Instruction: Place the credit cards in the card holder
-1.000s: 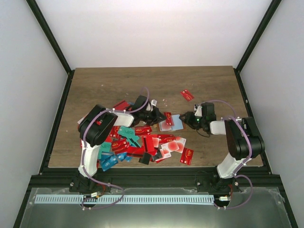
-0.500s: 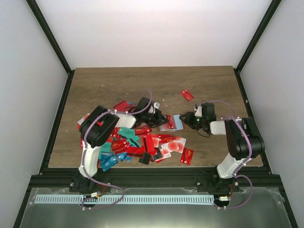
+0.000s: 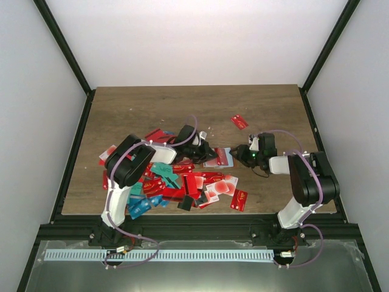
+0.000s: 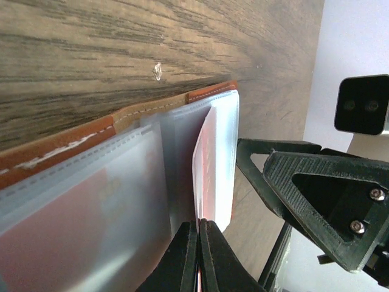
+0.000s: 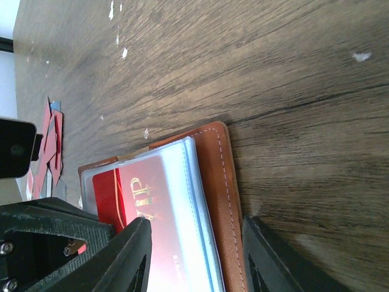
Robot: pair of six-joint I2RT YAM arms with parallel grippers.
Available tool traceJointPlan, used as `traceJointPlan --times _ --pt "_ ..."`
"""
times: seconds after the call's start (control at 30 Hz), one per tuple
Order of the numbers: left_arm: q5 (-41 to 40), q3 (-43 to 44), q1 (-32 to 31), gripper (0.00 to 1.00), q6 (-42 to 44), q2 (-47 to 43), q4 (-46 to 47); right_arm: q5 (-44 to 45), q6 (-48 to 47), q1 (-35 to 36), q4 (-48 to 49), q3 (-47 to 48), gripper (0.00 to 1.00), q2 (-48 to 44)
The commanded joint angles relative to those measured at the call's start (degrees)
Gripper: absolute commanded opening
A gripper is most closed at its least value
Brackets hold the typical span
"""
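The card holder [image 3: 222, 158] lies opened flat on the wooden table [image 3: 152, 103], just right of the frame's middle in the top view, between the two pincers. Its spread length runs roughly left to right there. In the right wrist view its brown stitched cover [image 5: 220, 176] runs from a rounded corner near the middle of the frame down toward the bottom edge. Its clear sleeves are stacked on the left of that cover. In the left wrist view the brown edge climbs from the left side to a rounded corner at upper centre.

A red credit card [image 4: 205, 152] stands on edge among the clear sleeves. Its long axis runs up the frame from the bottom centre toward that corner.

The left gripper [image 4: 198, 234] is clenched on the near end of this card, fingers pressed together at the bottom centre. The right gripper [image 5: 196, 222] comes in from the right with its fingers apart. One finger is over the sleeves and the other is beside the stitched edge. Whether they squeeze the cover I cannot tell.

The heap of loose credit cards [image 3: 176, 182], mostly red with some teal and blue, spreads lower left of the holder. A single red card [image 3: 239, 121] lies well apart toward the upper right.
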Motion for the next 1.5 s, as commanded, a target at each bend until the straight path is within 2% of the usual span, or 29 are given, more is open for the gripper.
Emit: traceJointPlan --times 0.0,0.33,1.2,1.47 --pt "-0.75 1.59 -0.34 0.04 0.61 2.21 -1.03 0.24 0.72 -0.21 -3.6 -1.35 0.44 -0.01" --pt "0.04 3.04 -0.68 0.04 1.68 3.53 -2.44 -0.23 0.72 -0.19 -3.29 -0.94 0.43 0.7" --pt "0.75 9.78 -1.62 0.04 12.66 4.78 -17.76 -0.62 -0.36 -0.21 -4.25 0.85 0.43 1.68" --pt "0.63 11.03 -1.63 0.04 13.21 5.77 -18.44 -0.84 -0.51 -0.21 -4.42 0.89 0.43 1.68"
